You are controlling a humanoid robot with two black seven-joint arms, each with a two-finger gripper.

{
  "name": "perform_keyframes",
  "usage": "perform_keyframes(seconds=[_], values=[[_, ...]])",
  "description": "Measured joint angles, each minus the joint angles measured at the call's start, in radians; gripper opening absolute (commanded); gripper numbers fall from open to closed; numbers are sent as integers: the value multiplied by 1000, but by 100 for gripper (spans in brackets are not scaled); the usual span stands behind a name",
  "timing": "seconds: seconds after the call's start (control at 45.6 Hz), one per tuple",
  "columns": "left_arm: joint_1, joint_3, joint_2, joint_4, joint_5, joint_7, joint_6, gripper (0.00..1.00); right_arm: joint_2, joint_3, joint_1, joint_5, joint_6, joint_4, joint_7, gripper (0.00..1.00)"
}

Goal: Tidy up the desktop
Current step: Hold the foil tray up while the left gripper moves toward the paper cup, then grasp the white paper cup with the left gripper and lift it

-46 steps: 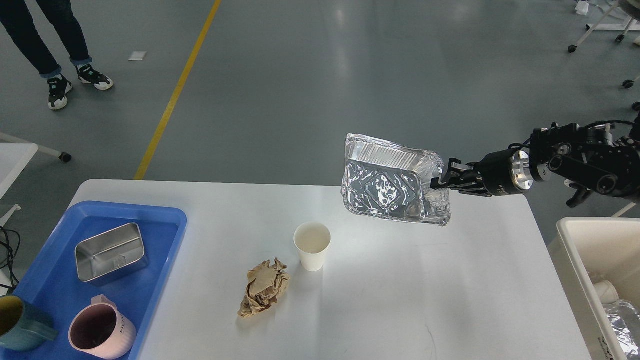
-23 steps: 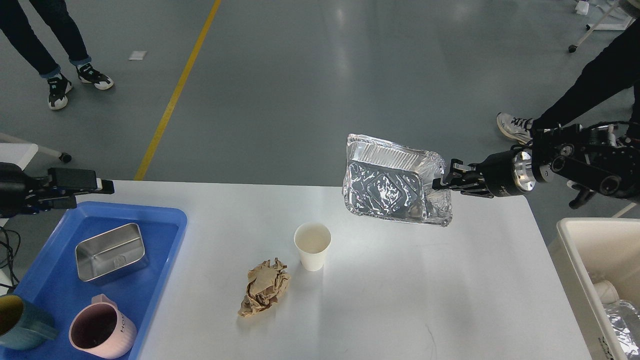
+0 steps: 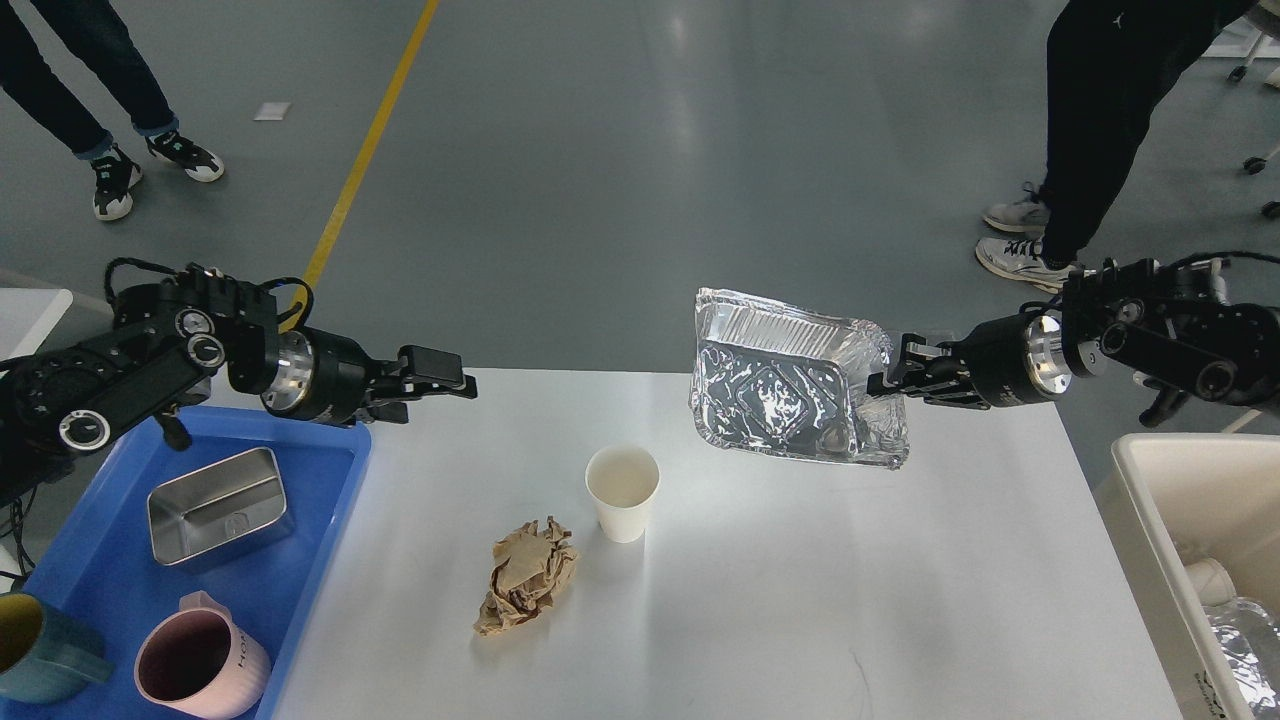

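Note:
The white desktop (image 3: 800, 570) holds a white paper cup (image 3: 622, 490), standing upright near the middle, and a crumpled brown paper ball (image 3: 527, 587) just in front of it to the left. My right gripper (image 3: 885, 380) is shut on the right rim of a crumpled foil tray (image 3: 780, 385). It holds the tray tilted in the air over the table's back right part. My left gripper (image 3: 440, 388) hovers over the back left of the table, beside the blue tray, and looks open and empty.
A blue tray (image 3: 335, 440) at the left holds a steel box (image 3: 215, 505), a pink mug (image 3: 195, 665) and a teal mug (image 3: 40, 650). A cream-white bin (image 3: 1150, 480) with foil and a cup inside stands at the right. People stand behind, at the right (image 3: 1090, 120) and left (image 3: 100, 100).
My left arm has come in from the left and reached right, past the blue tray's back edge. The foil tray has shifted slightly down and right. A person has walked in at the back right.

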Motion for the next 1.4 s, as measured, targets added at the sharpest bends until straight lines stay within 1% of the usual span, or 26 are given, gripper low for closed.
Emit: perform_keyframes(seconds=[0.154, 0.263, 0.373, 0.636, 0.746, 0.856, 0.9, 1.009, 1.053, 1.075, 1.097, 1.163, 1.185, 1.229, 1.272, 1.294, 1.338, 1.404], values=[[8, 8, -130, 37, 14, 0, 79, 99, 14, -10, -13, -26, 0, -2, 0, 0], [11, 11, -189, 83, 18, 0, 96, 99, 22, -11, -22, -31, 0, -6, 0, 0], [12, 21, -222, 120, 19, 0, 97, 99, 33, -11, -24, -32, -1, -8, 0, 0], [16, 60, -263, 145, 18, -5, 93, 97, 39, -11, -23, -34, -3, -10, 0, 0], [17, 67, -293, 166, 18, -8, 125, 96, 38, -11, -22, -34, -3, -10, 0, 0], [17, 90, -323, 193, 18, -8, 171, 86, 36, -11, -22, -34, -4, -9, 0, 0], [17, 105, -331, 199, 18, -8, 180, 83, 35, -11, -22, -34, -5, -9, 0, 0], [17, 134, -343, 204, 18, -4, 186, 70, 34, -11, -22, -34, -6, -8, 0, 0], [16, 146, -345, 205, 18, 0, 186, 61, 34, -11, -22, -34, -6, -8, 0, 0], [16, 150, -346, 205, 18, 1, 186, 49, 34, -11, -22, -34, -7, -8, 0, 0], [15, 154, -346, 206, 18, 3, 184, 45, 34, -11, -22, -34, -7, -8, 0, 0], [15, 170, -348, 208, 17, 14, 179, 43, 34, -11, -22, -34, -7, -9, 0, 0], [15, 174, -352, 213, 15, 20, 180, 41, 34, -11, -22, -34, -7, -9, 0, 0], [15, 179, -360, 221, 11, 29, 181, 32, 35, -11, -22, -34, -7, -9, 0, 0], [15, 182, -365, 228, 9, 37, 177, 28, 36, -11, -22, -34, -7, -10, 0, 0], [15, 183, -366, 231, 8, 40, 172, 24, 36, -11, -22, -34, -7, -10, 0, 0], [15, 185, -367, 236, 8, 48, 153, 13, 36, -11, -23, -34, -7, -10, 0, 0], [10, 185, -367, 242, 9, 62, 125, 2, 36, -11, -23, -34, -7, -10, 0, 0]])
